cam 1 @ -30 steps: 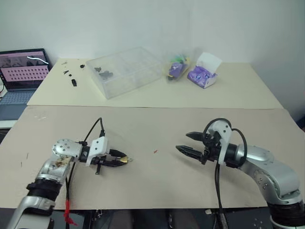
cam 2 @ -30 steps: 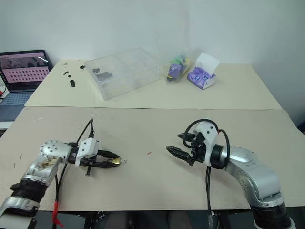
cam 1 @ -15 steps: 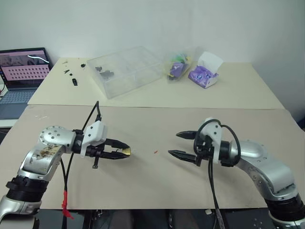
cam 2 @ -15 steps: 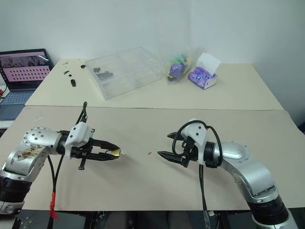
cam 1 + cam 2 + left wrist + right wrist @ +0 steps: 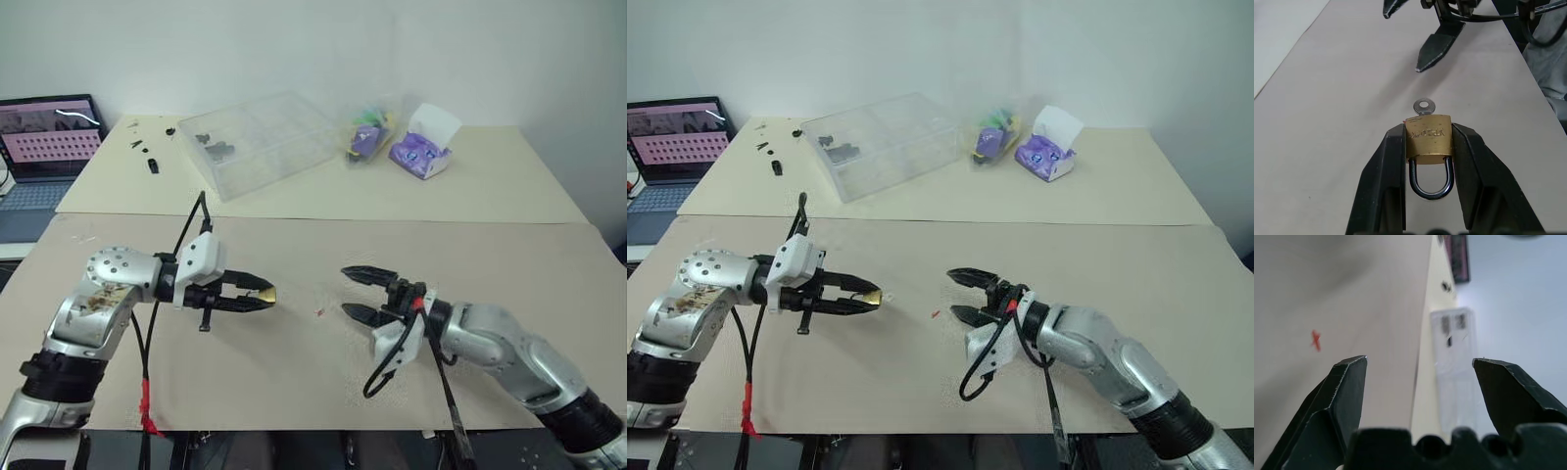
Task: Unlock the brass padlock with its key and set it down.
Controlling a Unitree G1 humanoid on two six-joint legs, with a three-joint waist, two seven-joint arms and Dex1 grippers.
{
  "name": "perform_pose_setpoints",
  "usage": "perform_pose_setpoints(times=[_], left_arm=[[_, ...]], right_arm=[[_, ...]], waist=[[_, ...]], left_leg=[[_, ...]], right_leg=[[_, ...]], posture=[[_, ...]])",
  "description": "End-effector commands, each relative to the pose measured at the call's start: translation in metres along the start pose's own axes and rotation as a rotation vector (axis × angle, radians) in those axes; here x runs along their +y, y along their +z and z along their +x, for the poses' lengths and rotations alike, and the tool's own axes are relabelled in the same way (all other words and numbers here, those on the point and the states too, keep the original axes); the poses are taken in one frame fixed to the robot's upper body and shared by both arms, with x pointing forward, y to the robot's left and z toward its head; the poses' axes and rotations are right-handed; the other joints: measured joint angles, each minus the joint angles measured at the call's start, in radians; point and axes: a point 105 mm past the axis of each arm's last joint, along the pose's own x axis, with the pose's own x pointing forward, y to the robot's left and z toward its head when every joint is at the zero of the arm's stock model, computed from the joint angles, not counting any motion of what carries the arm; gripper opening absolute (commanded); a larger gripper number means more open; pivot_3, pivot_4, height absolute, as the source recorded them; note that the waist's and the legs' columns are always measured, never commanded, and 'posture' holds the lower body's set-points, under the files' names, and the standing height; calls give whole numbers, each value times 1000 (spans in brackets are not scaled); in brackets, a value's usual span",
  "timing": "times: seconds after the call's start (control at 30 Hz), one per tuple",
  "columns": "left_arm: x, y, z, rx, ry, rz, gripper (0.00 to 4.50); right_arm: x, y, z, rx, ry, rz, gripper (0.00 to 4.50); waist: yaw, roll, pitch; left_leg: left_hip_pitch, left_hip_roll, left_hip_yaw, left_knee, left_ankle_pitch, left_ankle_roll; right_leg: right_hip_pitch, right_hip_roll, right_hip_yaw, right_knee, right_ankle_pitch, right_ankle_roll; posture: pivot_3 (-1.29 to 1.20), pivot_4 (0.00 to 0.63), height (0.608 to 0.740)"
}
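Observation:
The brass padlock (image 5: 1428,137) is pinched by its sides in my left gripper (image 5: 1428,127), which is shut on it above the table. Its silver shackle (image 5: 1430,182) points back toward the wrist. The key (image 5: 1423,105) sits in the lock's underside, its round silver head sticking out toward my right gripper (image 5: 347,292). That gripper stands open and empty a short way to the right of the padlock (image 5: 268,293), pointing at it. Its black fingers (image 5: 1437,46) face the key head without touching it.
A small red mark (image 5: 319,313) lies on the tabletop between the grippers. On the back table are a clear plastic box (image 5: 260,142), small black parts (image 5: 149,162), a bag of bits (image 5: 364,137) and a purple tissue pack (image 5: 421,152). A laptop (image 5: 44,132) sits far left.
My left gripper has lifted the padlock and carried it a little right. My right gripper has rolled over and moved left toward the padlock, still open.

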Motion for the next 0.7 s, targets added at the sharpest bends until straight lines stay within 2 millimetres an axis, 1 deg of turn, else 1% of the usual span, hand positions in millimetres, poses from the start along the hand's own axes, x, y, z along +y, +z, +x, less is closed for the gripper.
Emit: perform_pose_setpoints(times=[0.03,0.13,0.2,0.47,0.7], left_arm=[[3,13,5,-37,-19,36,809],[4,24,11,-88,-40,-5,809],[2,26,12,-86,-65,-10,809],[3,22,13,-66,-75,-14,809],[4,21,16,-68,-77,-5,809]], right_arm=[[-10,5,5,-65,-85,-118,4036],[-18,6,13,-90,-156,-171,4036],[-24,7,16,-100,-196,-193,4036],[-31,17,17,-149,-233,-210,4036],[-29,25,18,-193,-211,-218,4036]], waist=[[0,0,0],[-2,0,0],[-4,0,0],[-4,0,0],[-4,0,0]], left_leg=[[0,0,0,1,0,0],[0,0,0,4,0,0],[-1,0,0,6,0,0],[-1,0,-1,7,0,0],[-1,0,-1,7,0,0]], right_leg=[[0,0,0,0,0,0],[1,0,0,0,0,-2],[1,0,0,2,0,-2],[2,0,1,2,2,-5],[2,0,1,3,2,-5]], posture=[[0,150,740],[0,150,740],[0,150,740],[0,150,740],[0,150,740]])
